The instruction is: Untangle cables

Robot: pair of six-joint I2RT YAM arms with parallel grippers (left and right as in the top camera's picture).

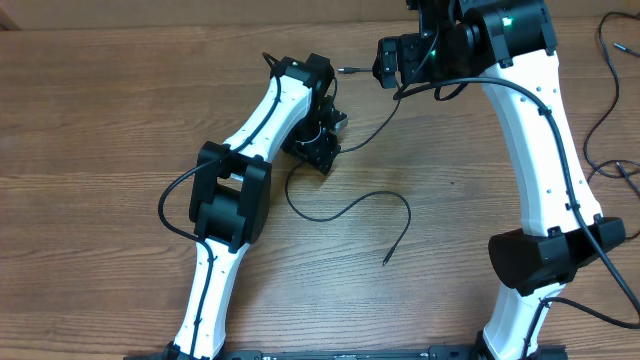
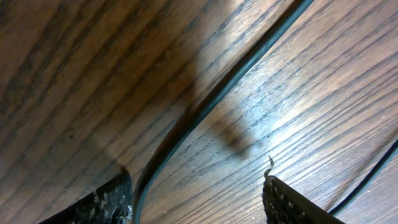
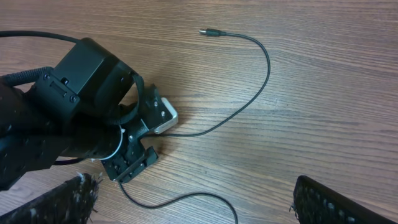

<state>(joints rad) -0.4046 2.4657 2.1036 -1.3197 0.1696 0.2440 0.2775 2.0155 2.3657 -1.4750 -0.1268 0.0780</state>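
Note:
A thin black cable lies on the wooden table. One half (image 1: 345,208) curves from under my left gripper (image 1: 318,150) toward the front, ending in a free tip. The other half (image 1: 378,125) runs from that gripper up to a small plug (image 1: 347,71). My left gripper (image 2: 199,199) is low on the table and open, with a cable (image 2: 211,102) lying between its fingers, close to the left finger. My right gripper (image 1: 392,62) is raised at the back, open and empty (image 3: 196,202). Its view shows the plug (image 3: 208,32) and both strands (image 3: 261,81).
The left arm's black wrist (image 3: 81,118) fills the left of the right wrist view. More thin black cables (image 1: 612,120) hang at the table's right edge beside the right arm. Bare wood (image 1: 100,150) lies at the left.

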